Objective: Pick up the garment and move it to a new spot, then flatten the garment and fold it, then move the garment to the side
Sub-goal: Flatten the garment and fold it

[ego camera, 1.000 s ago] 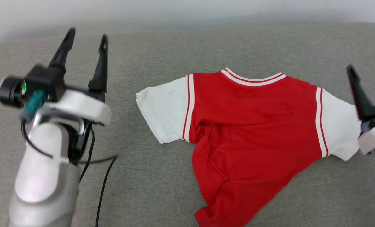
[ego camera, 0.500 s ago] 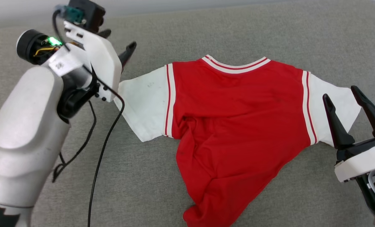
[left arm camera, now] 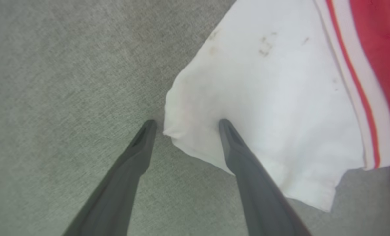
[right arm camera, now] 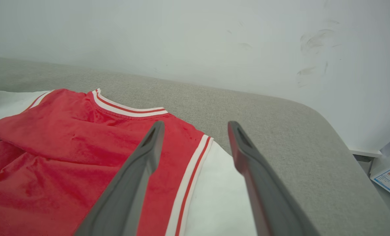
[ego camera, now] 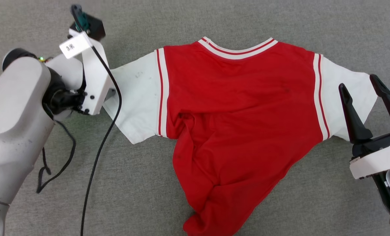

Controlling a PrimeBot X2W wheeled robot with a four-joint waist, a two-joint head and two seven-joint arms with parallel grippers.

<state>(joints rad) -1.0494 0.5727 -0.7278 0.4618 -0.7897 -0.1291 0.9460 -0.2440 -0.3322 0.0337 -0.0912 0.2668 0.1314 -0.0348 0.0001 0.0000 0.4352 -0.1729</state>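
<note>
I see the shirt (ego camera: 234,108) lying rumpled on the grey cushion (ego camera: 280,19). My left gripper (left arm camera: 185,123) stands wide apart astride the left sleeve (left arm camera: 263,82) edge, gripping nothing. My right gripper (ego camera: 358,82) hangs spread and empty over the right sleeve (ego camera: 345,70).

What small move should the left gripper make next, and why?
Probably shut on the white sleeve of the jersey T-shirt: the left gripper is open, straddling its corner, one fingertip over cloth, the other over the grey cushion.

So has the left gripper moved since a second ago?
Yes. Against the garment's white sleeve, the left gripper has come down from well above and now straddles the sleeve's corner, open.
</note>
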